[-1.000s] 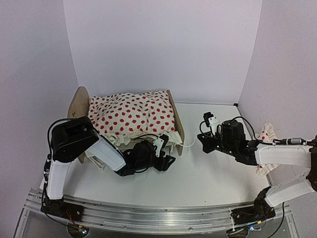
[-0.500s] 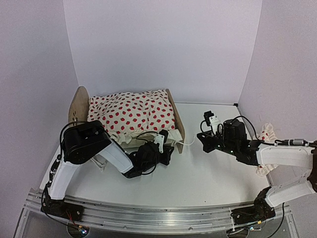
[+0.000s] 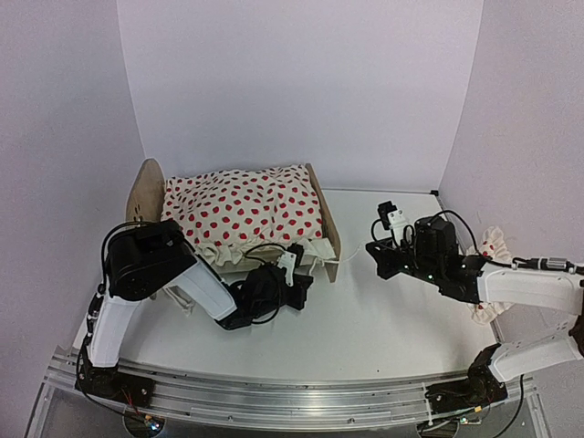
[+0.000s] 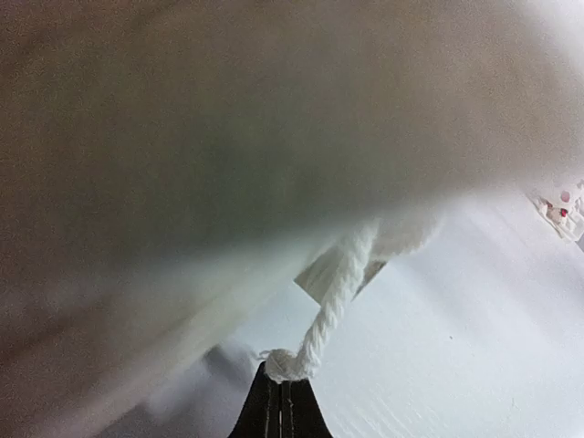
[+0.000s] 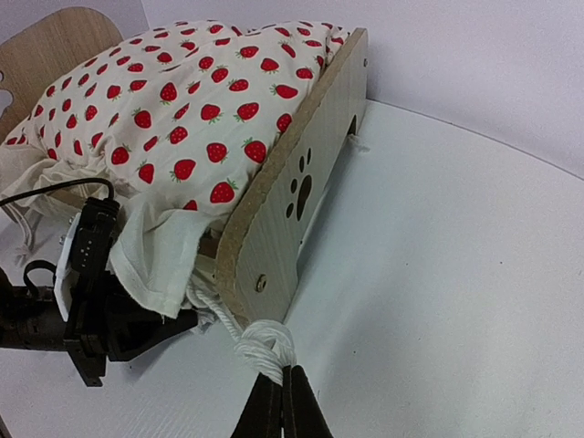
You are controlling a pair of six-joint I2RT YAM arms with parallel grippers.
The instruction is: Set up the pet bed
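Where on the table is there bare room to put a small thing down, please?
Free: the white table in front between both arms, and its back right, between the small light-wood pet bed and the wall. Crowded: the bed's foot, where the left gripper and right gripper each pinch a white cord.

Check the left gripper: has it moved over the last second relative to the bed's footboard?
Yes. The left gripper has moved up the top view, nearer the footboard's near end, and has shut on a white cord.
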